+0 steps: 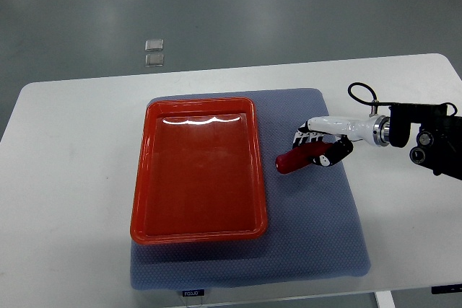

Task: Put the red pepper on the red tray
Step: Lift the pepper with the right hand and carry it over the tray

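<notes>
A red pepper (295, 159) is held in my right hand just over the blue-grey mat (310, 236), just right of the red tray (144, 200). The tray is rectangular, holds nothing and sits on the mat's left half. My right hand (323, 143) comes in from the right edge and is at the pepper's right end. Its white and black fingers (312, 128) curl around that end. The pepper looks to be just off the mat. The left arm is out of view.
The mat lies on a white table (72, 178). Two small clear squares (154, 51) lie on the grey floor beyond the table's far edge. A cable loops off my right wrist (361, 93).
</notes>
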`<state>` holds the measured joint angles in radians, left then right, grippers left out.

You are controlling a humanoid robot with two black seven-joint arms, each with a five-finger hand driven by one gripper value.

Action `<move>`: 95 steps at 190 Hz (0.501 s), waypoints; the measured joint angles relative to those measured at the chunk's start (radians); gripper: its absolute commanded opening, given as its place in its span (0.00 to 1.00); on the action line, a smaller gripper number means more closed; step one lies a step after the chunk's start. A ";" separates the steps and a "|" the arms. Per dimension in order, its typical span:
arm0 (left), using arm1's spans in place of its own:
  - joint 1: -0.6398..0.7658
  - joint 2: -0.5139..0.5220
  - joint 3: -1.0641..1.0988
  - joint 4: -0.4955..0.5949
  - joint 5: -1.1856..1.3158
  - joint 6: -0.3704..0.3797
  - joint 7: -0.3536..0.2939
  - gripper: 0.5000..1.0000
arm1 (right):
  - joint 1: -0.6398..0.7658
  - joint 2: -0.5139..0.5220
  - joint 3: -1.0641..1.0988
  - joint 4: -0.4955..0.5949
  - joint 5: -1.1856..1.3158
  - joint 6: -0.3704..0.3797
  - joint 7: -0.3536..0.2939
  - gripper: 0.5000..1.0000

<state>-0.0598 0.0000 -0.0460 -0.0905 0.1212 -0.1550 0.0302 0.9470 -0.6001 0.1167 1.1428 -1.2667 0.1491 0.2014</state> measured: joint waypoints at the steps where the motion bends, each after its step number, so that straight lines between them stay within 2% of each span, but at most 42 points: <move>1: 0.000 0.000 0.000 0.000 0.000 0.000 0.000 1.00 | 0.001 0.000 0.000 0.000 0.000 0.000 0.000 0.02; 66: 0.000 0.000 0.000 0.000 0.000 0.000 0.000 1.00 | 0.120 0.002 0.006 -0.053 0.045 -0.004 0.006 0.03; 95: 0.000 0.000 0.000 0.000 0.000 0.000 0.000 1.00 | 0.144 0.039 0.054 -0.055 0.100 -0.025 0.006 0.04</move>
<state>-0.0598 0.0000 -0.0460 -0.0905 0.1212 -0.1550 0.0301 1.0913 -0.5614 0.1702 1.0875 -1.1666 0.1237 0.2071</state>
